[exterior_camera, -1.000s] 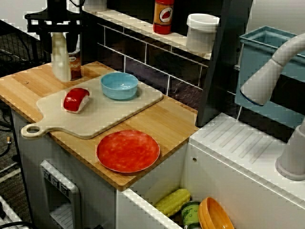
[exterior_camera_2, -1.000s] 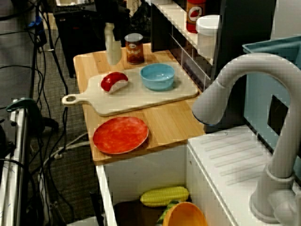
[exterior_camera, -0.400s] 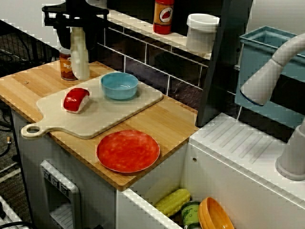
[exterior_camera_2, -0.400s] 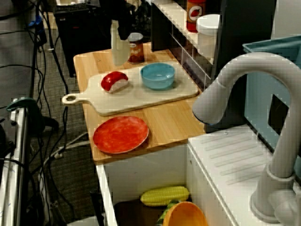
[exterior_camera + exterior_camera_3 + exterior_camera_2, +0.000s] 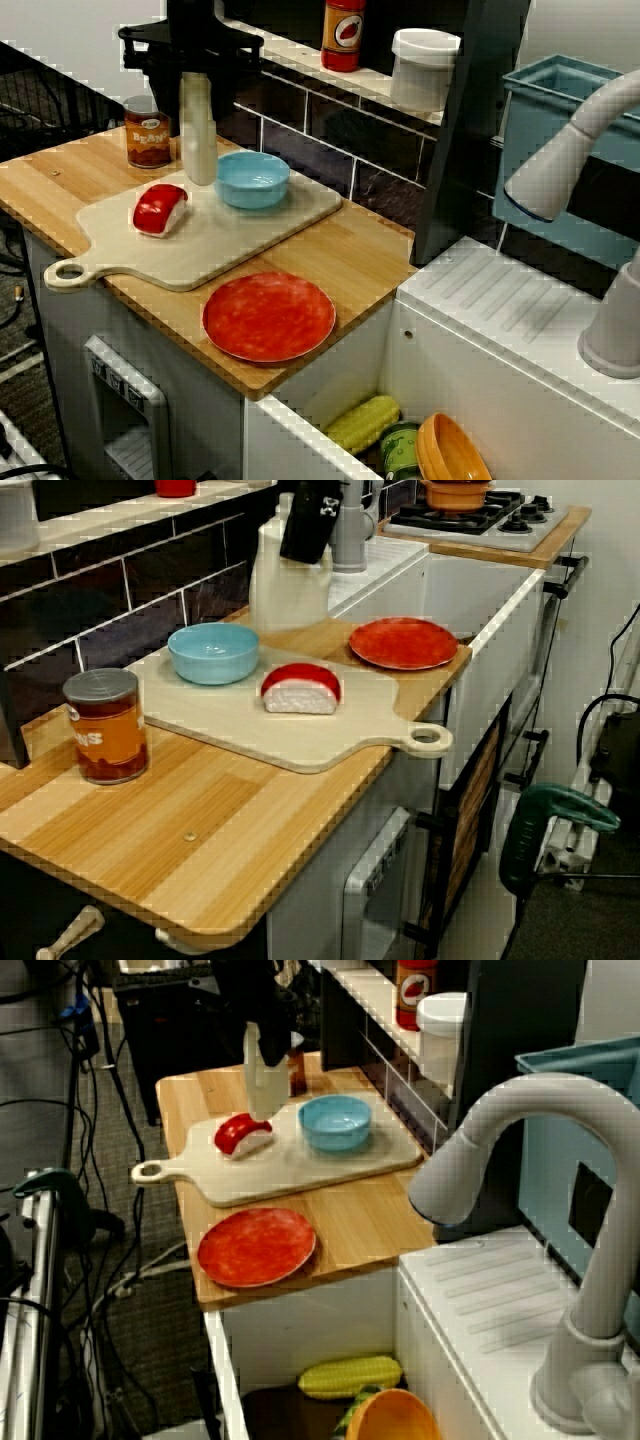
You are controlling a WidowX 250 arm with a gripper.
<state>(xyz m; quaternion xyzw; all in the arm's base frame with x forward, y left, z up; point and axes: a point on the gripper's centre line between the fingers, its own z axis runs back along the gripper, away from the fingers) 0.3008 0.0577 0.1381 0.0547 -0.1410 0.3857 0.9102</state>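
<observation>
Clamping a cream bottle (image 5: 198, 135) upright, gripper (image 5: 195, 72) shut on its top, above cutting board (image 5: 200, 255) back edge, blue bowl (image 5: 250, 178) and red-white piece (image 5: 160, 208) on board, can (image 5: 148, 131) behind board, red plate (image 5: 268, 316) in front.

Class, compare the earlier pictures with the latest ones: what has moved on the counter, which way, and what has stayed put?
The gripper, shut on the cream bottle throughout, has carried it sideways from in front of the orange can to the back edge of the cutting board, beside the blue bowl. Can, bowl, sushi piece, board and red plate stayed put.
</observation>
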